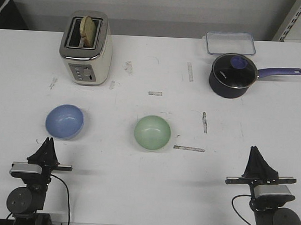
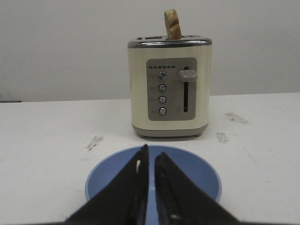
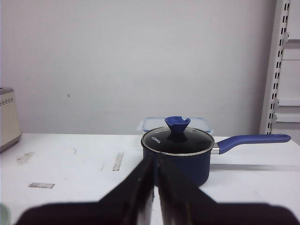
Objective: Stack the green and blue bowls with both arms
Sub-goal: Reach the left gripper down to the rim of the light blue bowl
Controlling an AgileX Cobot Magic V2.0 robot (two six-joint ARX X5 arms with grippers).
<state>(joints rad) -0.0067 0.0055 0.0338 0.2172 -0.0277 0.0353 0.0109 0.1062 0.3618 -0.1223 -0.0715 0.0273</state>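
— Two grippers are seen near the worktop's (image 1: pixel 146 193) front edge; how are they set?

— The left gripper (image 1: pixel 49 140) and right gripper (image 1: pixel 254 149) are each brought together to a narrow slit, nothing held.

— And the bowls?

— The blue bowl (image 1: pixel 64 121) is found just beyond the left gripper, the green bowl (image 1: pixel 152 133) toward the middle, apart. The green bowl is almost wholly cut off in the right wrist view.
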